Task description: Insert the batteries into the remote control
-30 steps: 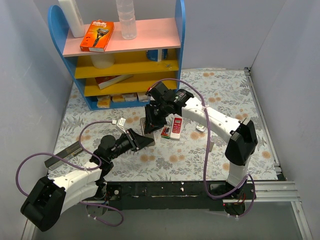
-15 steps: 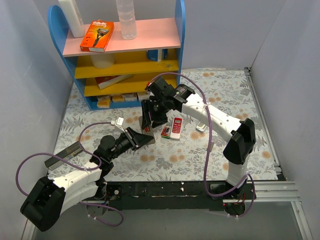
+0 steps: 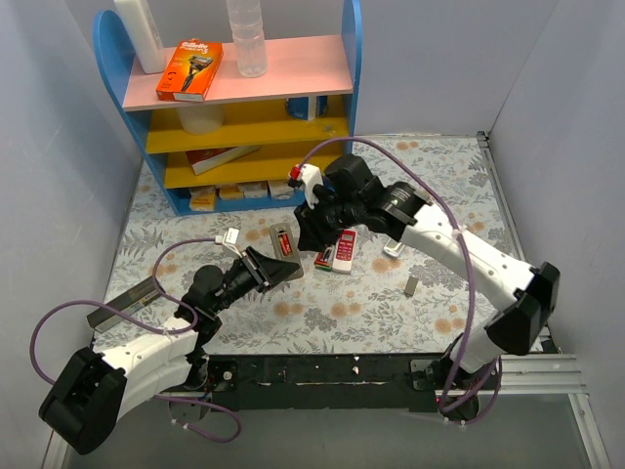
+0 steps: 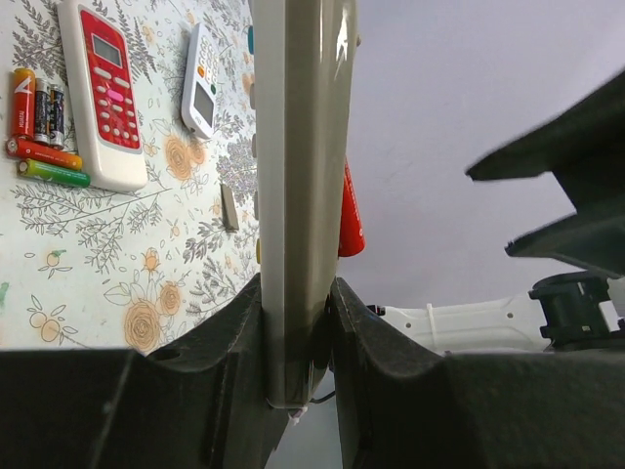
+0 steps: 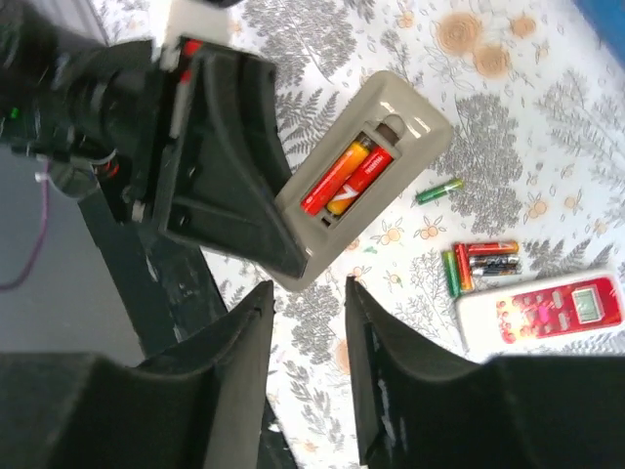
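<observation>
My left gripper (image 3: 266,271) is shut on the remote control (image 3: 283,248) and holds it tilted above the table. It shows edge-on in the left wrist view (image 4: 298,186), pinched between the gripper (image 4: 296,293). In the right wrist view the remote's (image 5: 366,171) back compartment is open, with two red and orange batteries (image 5: 347,176) lying in it. Several loose batteries (image 5: 480,266) lie on the table beside a red-and-white remote (image 5: 542,308), and one green battery (image 5: 437,191) lies apart. My right gripper (image 5: 308,293) is open and empty, hovering just off the remote (image 3: 312,231).
A blue shelf unit (image 3: 234,107) with boxes stands at the back left. A narrower white remote (image 3: 394,246) and a small grey strip (image 3: 411,285) lie right of the red-and-white remote (image 3: 342,250). Grey walls close in both sides.
My right gripper has drawn back from the remote toward the right. The battery compartment now shows with batteries in it. The left gripper has kept holding the remote.
</observation>
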`<state>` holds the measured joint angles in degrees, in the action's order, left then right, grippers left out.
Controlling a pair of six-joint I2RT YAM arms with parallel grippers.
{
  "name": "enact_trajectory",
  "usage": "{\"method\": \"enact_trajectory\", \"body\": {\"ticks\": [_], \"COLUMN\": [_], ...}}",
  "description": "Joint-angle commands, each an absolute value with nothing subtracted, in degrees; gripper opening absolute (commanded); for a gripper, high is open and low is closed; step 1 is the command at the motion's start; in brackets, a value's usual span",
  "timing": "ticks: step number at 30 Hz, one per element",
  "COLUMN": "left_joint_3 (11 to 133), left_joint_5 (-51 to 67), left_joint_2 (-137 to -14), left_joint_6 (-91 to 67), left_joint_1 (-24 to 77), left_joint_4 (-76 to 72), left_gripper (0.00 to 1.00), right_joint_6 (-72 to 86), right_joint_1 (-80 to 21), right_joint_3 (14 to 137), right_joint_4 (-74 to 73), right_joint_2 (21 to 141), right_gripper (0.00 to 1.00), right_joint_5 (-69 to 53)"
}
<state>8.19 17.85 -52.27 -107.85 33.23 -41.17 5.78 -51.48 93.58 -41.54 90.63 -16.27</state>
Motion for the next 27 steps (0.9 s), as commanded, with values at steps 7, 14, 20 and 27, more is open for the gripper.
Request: {"method": "enact_trajectory", "body": {"ticks": [7, 14, 20, 27], "left_joint_3": [10.5, 11.0, 11.4, 12.2], "left_joint_5": [17.8, 18.9, 19.5, 20.6], "left_joint_2": [-49.2, -49.7, -49.6, -49.7], "left_joint_6": [-107.6, -107.2, -106.7, -105.6], "left_joint_1": [33.3, 33.3, 33.3, 33.2], "left_joint_4": [-39.1, -39.5, -39.2, -39.3], "left_gripper": [0.0, 0.0, 0.0, 0.0], "right_joint_6": [-28.8, -35.4, -38.1, -39.1], "right_joint_1": [-51.6, -52.7, -53.9, -54.5], "right_joint_3": [78.9, 78.4, 79.1, 79.5], "right_joint_4": [-23.2, -23.4, -23.7, -23.6], "right_joint_2": [79.2, 81.4, 83.9, 86.3], "right_gripper": [0.41, 0.42, 0.43, 0.41], "right_joint_5": [-28.3, -29.4, -29.0, -28.3]}}
